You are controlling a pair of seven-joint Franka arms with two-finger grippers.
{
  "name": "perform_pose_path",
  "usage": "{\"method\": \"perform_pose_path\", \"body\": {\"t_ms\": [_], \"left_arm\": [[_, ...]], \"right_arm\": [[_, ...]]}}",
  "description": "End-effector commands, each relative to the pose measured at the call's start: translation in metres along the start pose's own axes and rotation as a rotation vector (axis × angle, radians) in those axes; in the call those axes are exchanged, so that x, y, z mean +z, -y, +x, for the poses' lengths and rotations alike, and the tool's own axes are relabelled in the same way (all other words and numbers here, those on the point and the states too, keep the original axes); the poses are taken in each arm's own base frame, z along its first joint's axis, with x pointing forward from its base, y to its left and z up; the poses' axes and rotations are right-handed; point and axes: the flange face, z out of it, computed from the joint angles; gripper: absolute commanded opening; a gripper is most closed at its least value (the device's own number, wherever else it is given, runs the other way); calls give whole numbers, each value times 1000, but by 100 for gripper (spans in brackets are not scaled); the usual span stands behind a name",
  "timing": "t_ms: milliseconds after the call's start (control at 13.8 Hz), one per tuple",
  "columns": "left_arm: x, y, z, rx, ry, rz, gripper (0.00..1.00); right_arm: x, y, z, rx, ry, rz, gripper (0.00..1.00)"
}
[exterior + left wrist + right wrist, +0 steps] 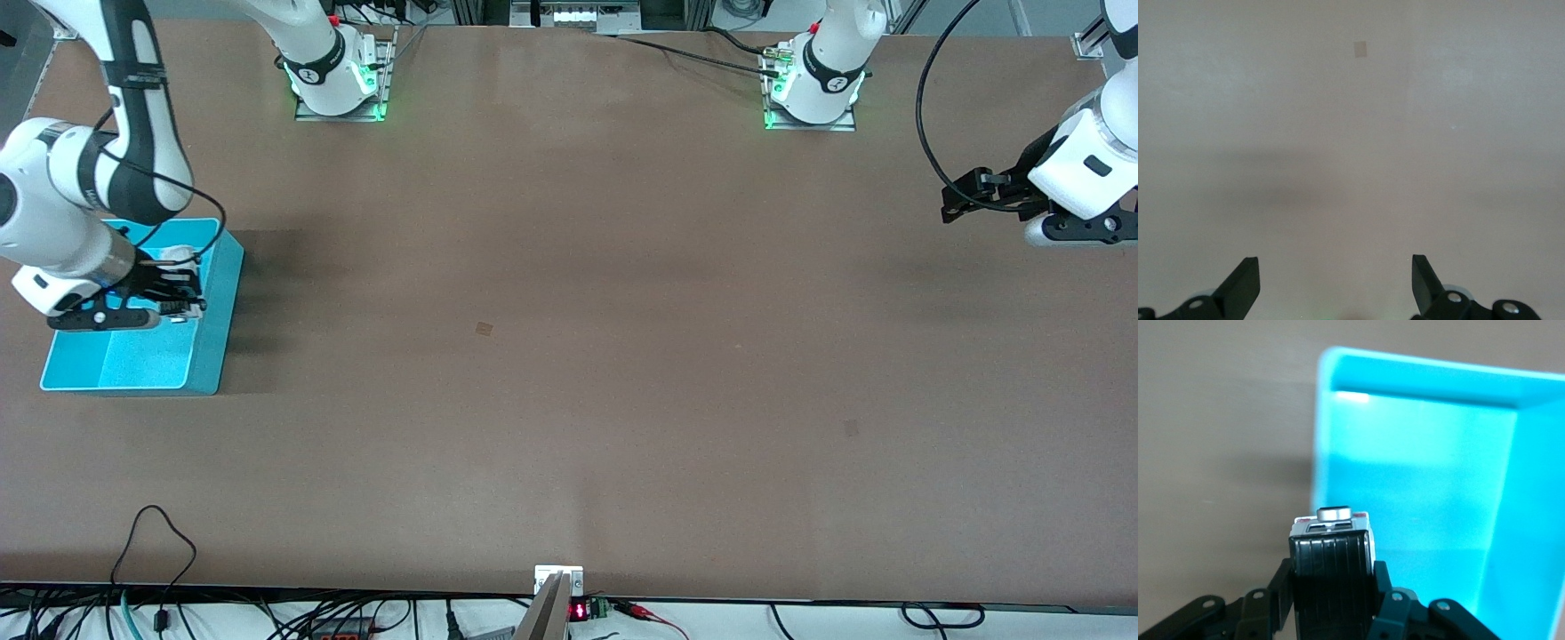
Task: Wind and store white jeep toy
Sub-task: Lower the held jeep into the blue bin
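Note:
The white jeep toy (1331,550), with its black ribbed roof toward the camera, shows in the right wrist view. My right gripper (1331,579) is shut on its sides. In the front view the right gripper (182,289) hangs over the blue bin (212,356) at the right arm's end of the table, and its fingers mostly hide the toy. In the right wrist view the toy sits over the bin's rim, and the bin (1418,460) looks empty inside. My left gripper (965,197) waits open and empty above the table at the left arm's end, and it also shows in the left wrist view (1335,280).
Small darker patches mark the brown table (484,329) (851,428); one patch shows in the left wrist view (1360,49). The arm bases (338,80) (813,89) stand along the table edge farthest from the front camera. Cables (160,551) lie at the nearest edge.

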Motion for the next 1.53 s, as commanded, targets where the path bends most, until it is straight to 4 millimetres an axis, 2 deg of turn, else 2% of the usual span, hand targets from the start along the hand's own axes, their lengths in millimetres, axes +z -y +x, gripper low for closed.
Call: {"method": "perform_pose_path", "body": {"t_ms": [0,73,436,727,1017,1235,1308,1381,1453], "left_arm": [[-7,-2,2,-6,4,18,100],[-6,-2,2,-6,5,18,100],[-6,-2,2,-6,5,18,100],[-6,-2,2,-6,5,18,100],[-7,-3,2,-4,4,18,100],[-6,-2,2,-6,5,18,100],[-7,-3,2,-4,4,18,100],[-7,-3,2,-4,4,18,100],[-7,-2,2,-6,4,18,100]], "right_arm": [[15,-32,-22,-26,-38,-11,0],[25,-44,-29,-25,-43,-19,0],[71,-65,-47,23,-27,-52,0],[92,-65,-49,56,-21,-24,0],[124,-71,-55,32,-50,34,0],[131,-72,-58,28,-57,49,1],[132,-72,-58,26,-55,49,9],[131,-71,-57,23,-56,49,32],[130,-68,-54,17,-58,51,62]]}}
